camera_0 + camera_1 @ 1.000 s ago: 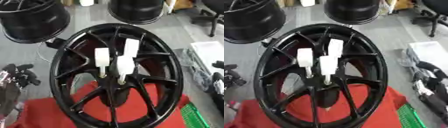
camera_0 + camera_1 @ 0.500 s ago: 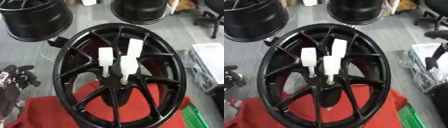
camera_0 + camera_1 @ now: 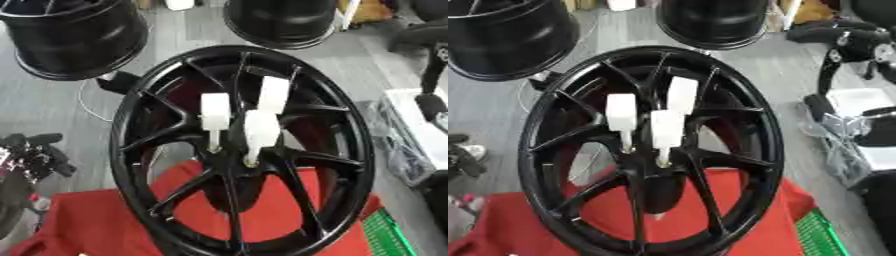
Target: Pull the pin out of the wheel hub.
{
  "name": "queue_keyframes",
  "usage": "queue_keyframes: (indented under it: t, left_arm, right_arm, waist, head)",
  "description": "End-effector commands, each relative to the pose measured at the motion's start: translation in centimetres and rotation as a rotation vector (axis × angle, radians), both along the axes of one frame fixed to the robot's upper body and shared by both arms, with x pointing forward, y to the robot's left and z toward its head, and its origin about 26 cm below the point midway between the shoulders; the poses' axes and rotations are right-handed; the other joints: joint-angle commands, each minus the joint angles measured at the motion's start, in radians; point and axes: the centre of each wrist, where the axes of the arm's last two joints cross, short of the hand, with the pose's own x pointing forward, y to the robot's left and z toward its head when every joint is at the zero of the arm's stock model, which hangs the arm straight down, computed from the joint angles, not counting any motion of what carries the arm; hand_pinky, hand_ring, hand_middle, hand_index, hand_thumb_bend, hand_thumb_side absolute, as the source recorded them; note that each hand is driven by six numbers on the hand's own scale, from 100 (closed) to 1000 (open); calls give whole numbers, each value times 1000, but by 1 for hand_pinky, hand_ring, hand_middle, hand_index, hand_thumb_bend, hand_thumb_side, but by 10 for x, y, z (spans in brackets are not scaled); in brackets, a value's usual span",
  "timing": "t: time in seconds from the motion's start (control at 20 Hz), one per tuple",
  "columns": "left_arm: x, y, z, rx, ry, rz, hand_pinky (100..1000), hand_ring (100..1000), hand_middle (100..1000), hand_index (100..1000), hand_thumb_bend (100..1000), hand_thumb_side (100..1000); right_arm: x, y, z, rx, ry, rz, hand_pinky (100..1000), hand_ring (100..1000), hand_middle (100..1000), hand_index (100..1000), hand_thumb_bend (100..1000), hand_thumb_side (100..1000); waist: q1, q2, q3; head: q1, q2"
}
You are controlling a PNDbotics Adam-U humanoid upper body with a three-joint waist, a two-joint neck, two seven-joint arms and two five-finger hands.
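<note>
A black spoked wheel hub stands tilted on a red cloth. Three white pins stick out of its centre: one on the left, one at the upper right and one in front. My left hand rests open at the lower left, apart from the hub. My right hand is raised at the right edge, level with the hub's top and well clear of the pins. Neither hand touches a pin.
Two more black wheels stand behind, one at the far left and one at the far middle. A white tray with clear plastic lies to the right. A green basket sits at the lower right.
My right hand has risen from the lower right to the upper right edge. The left hand and the pins have stayed in place; the view has shifted slightly.
</note>
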Motion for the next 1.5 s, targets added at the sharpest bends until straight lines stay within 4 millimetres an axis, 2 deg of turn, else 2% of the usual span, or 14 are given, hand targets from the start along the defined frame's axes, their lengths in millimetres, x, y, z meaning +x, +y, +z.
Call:
queue_keyframes:
  t: [0.05,0.15,0.2,0.35,0.45,0.9,1.25,1.5]
  left_arm:
    - [0,3,7,31,-16,-5,646,469,505,781,138,962]
    - [0,3,7,31,-16,-5,646,468,505,781,137,960]
    - [0,2,8,37,-18,-17,646,468,504,781,136,960]
    - [3,-3,10,49,-26,-61,646,468,504,781,134,957]
    - [4,-5,10,48,-32,-76,646,468,504,781,132,955]
    - [4,-6,10,39,-46,-74,646,467,504,780,129,954]
    - [4,-5,10,38,-47,-68,645,466,503,780,130,955]
    - [5,-7,9,34,-44,-77,645,466,503,780,130,955]
  right_arm:
    - [-4,1,13,-48,-3,7,512,465,911,950,100,200]
    - [-4,2,13,-49,0,8,524,470,933,960,100,202]
    - [-3,4,13,-53,-2,21,522,451,939,965,100,209]
    - [0,19,13,-109,-8,66,519,442,940,967,100,226]
    - [3,32,13,-148,0,83,519,442,941,968,100,229]
    - [37,73,21,-242,18,78,514,440,946,969,100,228]
    - [47,72,31,-286,45,94,510,438,948,969,100,232]
    - [68,83,23,-306,78,76,506,433,939,967,100,246]
  waist:
    - [-1,-22,-1]
    - [-2,-22,-1]
    - [-6,-22,8]
    - [-14,-18,65]
    - [-14,-16,85]
    - [0,-9,90]
    - [2,-9,84]
    - [5,-10,94]
  head:
    - [-4,-7]
    - [-5,-7]
    - [-33,-16]
    - [-93,-24]
    - [-108,-26]
    - [-111,-21]
    - [-105,-21]
    - [-110,-10]
